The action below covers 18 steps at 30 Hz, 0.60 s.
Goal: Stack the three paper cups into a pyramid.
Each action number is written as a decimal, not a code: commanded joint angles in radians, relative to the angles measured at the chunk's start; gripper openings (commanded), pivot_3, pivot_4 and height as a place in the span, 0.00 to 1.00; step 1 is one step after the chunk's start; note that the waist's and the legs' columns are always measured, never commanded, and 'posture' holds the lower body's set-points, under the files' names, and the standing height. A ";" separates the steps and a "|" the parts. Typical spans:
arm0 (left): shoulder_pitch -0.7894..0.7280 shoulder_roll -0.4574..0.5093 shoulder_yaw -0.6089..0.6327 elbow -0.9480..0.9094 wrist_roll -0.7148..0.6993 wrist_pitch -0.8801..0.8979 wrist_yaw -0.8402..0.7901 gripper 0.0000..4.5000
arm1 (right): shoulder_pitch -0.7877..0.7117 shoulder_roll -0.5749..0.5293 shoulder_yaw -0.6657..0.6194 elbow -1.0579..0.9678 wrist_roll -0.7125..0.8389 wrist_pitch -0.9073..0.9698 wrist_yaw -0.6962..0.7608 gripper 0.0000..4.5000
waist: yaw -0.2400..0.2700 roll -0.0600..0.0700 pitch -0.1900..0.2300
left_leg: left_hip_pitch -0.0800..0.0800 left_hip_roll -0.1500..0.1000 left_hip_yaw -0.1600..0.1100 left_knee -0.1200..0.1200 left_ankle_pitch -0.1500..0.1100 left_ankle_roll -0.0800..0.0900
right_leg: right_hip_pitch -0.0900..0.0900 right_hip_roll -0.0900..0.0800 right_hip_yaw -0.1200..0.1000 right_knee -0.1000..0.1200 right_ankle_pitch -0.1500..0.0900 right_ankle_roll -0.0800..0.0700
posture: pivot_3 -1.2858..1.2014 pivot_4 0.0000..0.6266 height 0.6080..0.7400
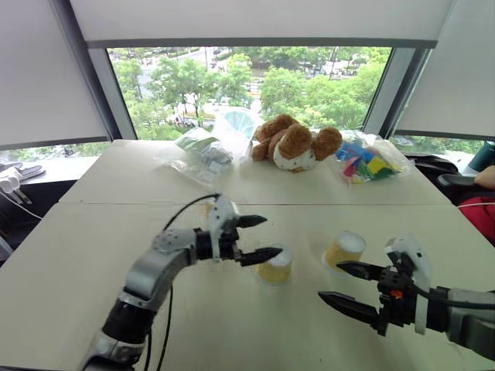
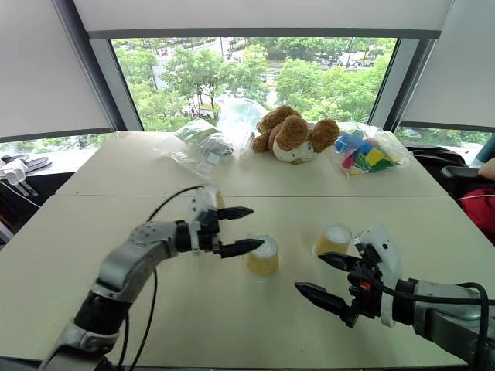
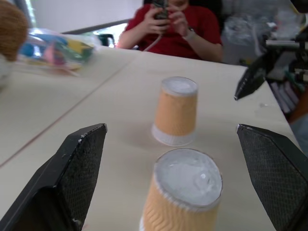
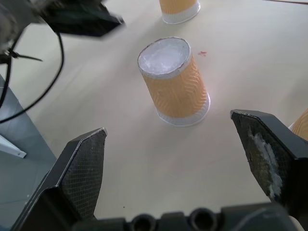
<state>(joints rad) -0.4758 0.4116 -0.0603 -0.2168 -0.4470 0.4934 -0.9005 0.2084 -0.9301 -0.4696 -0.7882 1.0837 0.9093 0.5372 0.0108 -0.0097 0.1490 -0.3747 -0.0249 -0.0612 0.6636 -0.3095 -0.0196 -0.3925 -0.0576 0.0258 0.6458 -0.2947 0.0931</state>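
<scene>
Left eye view, table: a broad pale tabletop [image 1: 116, 255] of two slabs with a seam across mid-frame, matte and smooth, spans the lower two thirds
Far edge clutter: brown plush teddy bear [image 1: 294, 144] lying upper centre; a clear bag of coloured blocks [image 1: 370, 162] to its right; crinkled clear plastic bags [image 1: 203, 151] to its left
Person: in the left wrist view, someone in a red top [image 3: 180, 26] sits past the table end at upper centre, hands raised around a small dark object
Left gripper: left gripper [image 1: 255, 238] at centre-left of the frame, pointing level toward frame right, its two black fingers spread and gripping nothing
Right gripper: right gripper [image 1: 348, 286] at lower right, pointing toward frame left, fingers wide apart and empty
Cups: near cup [image 1: 275, 265] stands upside down at centre, just beside the left gripper's lower fingertip; second cup [image 1: 345, 250] stands upside down to its right, apart from it, just above the right gripper's upper finger; a third cup [image 4: 179, 8] shows at the top edge of the right wrist view, cropped, also rim down
Key relation: the near cup lies straight ahead of the left gripper, between its open fingers in the left wrist view, long axis upright; the left gripper is the nearer one to it, while the second cup is nearer the right gripper
Stage, as I judge: no cup rests on another yet, so the pyramid is unbuilt
Material and shape: tapered paper, yellow-orange sides embossed with a wavy ripple, white band at the rim, recessed white base facing up; light and easily crushed or tipped, I'd guess
</scene>
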 commanded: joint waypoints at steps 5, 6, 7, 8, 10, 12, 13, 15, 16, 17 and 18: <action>0.046 0.015 0.163 0.009 0.087 -0.028 0.281 0.99 | -0.017 0.014 0.016 0.004 -0.009 -0.031 0.009 1.00 | 0.007 -0.001 0.001 | 0.000 -0.001 0.000 0.000 0.000 0.000 | 0.001 -0.001 0.000 -0.001 0.000 0.000 | 0.52 0.24 1.00; 0.045 0.009 0.162 0.050 0.111 -0.059 0.303 0.99 | -0.024 0.013 0.024 0.006 -0.009 -0.032 0.010 1.00 | 0.006 -0.001 0.001 | 0.000 -0.001 0.000 0.001 0.000 0.000 | 0.001 -0.001 -0.001 -0.001 0.000 0.000 | 0.52 0.24 1.00; 0.044 0.004 0.157 0.087 0.128 -0.085 0.312 0.99 | -0.031 0.012 0.031 0.009 -0.010 -0.032 0.012 1.00 | 0.004 -0.001 0.001 | 0.000 -0.002 0.000 0.001 0.000 0.000 | 0.001 -0.001 -0.001 -0.001 0.000 0.000 | 0.52 0.24 1.00; 0.040 0.001 0.149 0.122 0.145 -0.116 0.315 0.99 | -0.038 0.011 0.036 0.010 -0.010 -0.031 0.012 1.00 | 0.003 -0.001 0.001 | 0.000 -0.002 0.000 0.001 0.000 0.000 | 0.001 -0.001 -0.001 -0.001 0.000 0.000 | 0.52 0.24 1.00; 0.024 -0.008 0.145 0.177 0.161 -0.153 0.319 0.99 | -0.045 0.008 0.036 0.012 -0.008 -0.028 0.014 1.00 | 0.003 -0.002 0.001 | 0.000 -0.001 0.000 0.000 0.000 0.000 | 0.000 0.000 -0.001 0.000 0.000 0.000 | 0.52 0.24 1.00; 0.003 -0.018 0.147 0.233 0.167 -0.179 0.323 0.99 | -0.051 0.005 0.035 0.012 -0.004 -0.026 0.012 1.00 | 0.003 -0.002 0.001 | 0.000 -0.001 0.000 0.001 0.000 0.000 | 0.000 0.000 -0.001 0.000 0.000 0.000 | 0.52 0.24 1.00; -0.014 -0.024 0.143 0.273 0.177 -0.202 0.323 0.99 | -0.052 0.004 0.031 0.009 0.000 -0.024 0.010 1.00 | 0.004 -0.002 0.001 | 0.000 -0.001 0.000 0.001 0.000 0.000 | 0.000 -0.001 -0.001 0.000 0.000 0.000 | 0.52 0.24 1.00; -0.051 -0.035 0.128 0.356 0.204 -0.255 0.319 0.99 | -0.054 0.003 0.027 0.001 0.002 -0.023 0.002 1.00 | 0.005 -0.003 0.001 | 0.000 -0.001 0.000 0.001 0.000 0.000 | 0.000 -0.001 -0.001 0.000 0.000 0.000 | 0.52 0.24 1.00; -0.064 -0.038 0.122 0.388 0.212 -0.277 0.314 0.99 | -0.056 0.006 0.026 -0.001 0.003 -0.023 -0.003 1.00 | 0.005 -0.003 0.001 | 0.000 -0.001 0.000 0.001 0.000 0.000 | 0.001 -0.001 -0.001 0.000 0.000 0.000 | 0.52 0.24 1.00; -0.073 -0.040 0.119 0.408 0.216 -0.292 0.309 0.99 | -0.057 0.007 0.026 -0.002 0.003 -0.023 -0.006 1.00 | 0.004 -0.003 0.002 | 0.000 -0.002 0.000 0.001 0.000 0.000 | 0.000 -0.001 -0.001 0.000 0.000 0.000 | 0.52 0.24 1.00; -0.090 -0.043 0.113 0.443 0.223 -0.312 0.305 0.99 | -0.059 0.015 0.024 -0.004 0.001 -0.028 -0.017 1.00 | 0.003 -0.003 0.002 | 0.000 -0.002 0.000 0.001 0.000 0.000 | 0.000 -0.001 -0.001 0.000 0.000 0.000 | 0.52 0.24 1.00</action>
<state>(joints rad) -0.5393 0.3727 0.0567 0.2080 -0.2374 0.2278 -0.5885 0.1571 -0.9221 -0.4248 -0.7716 1.0751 0.8988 0.5311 0.0141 -0.0124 0.1506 -0.3751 -0.0265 -0.0613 0.6642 -0.3094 -0.0197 -0.3922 -0.0586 0.0244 0.6456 -0.2947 0.0933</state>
